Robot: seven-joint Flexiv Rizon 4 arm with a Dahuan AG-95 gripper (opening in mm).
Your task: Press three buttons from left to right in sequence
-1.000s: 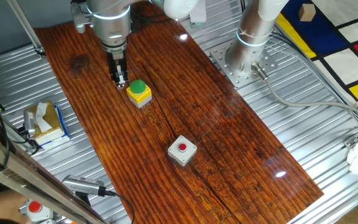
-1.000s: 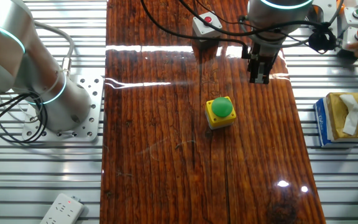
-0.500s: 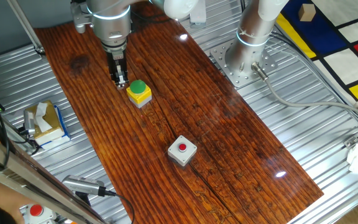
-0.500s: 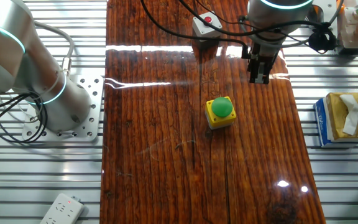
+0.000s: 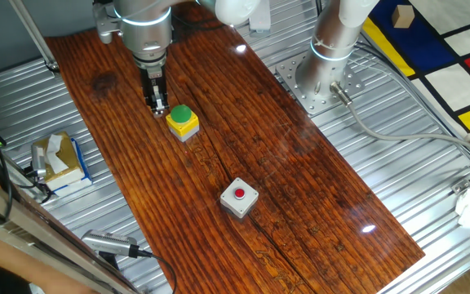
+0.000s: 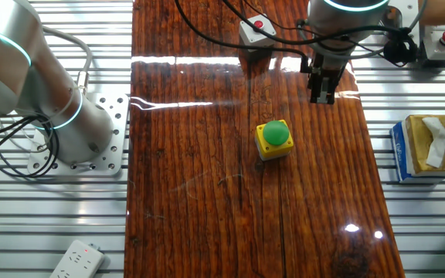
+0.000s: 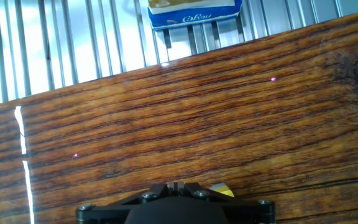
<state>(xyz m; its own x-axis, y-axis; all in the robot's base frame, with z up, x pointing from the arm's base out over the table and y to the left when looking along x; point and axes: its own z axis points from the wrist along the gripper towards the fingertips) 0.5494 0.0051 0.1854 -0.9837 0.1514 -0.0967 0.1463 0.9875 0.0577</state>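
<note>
The fingers (image 5: 158,104) hang just beside the yellow box with its green button (image 5: 182,115) — off its bench-edge side, not over it. They are closed; they hold nothing.

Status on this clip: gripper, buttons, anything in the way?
Gripper high beside yellow box, off its green button; fingers closed. Grey box untouched. Path to the button unobstructed.

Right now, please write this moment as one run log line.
pincer: beside green button, not on it | grey box: apart | no press seen
</note>
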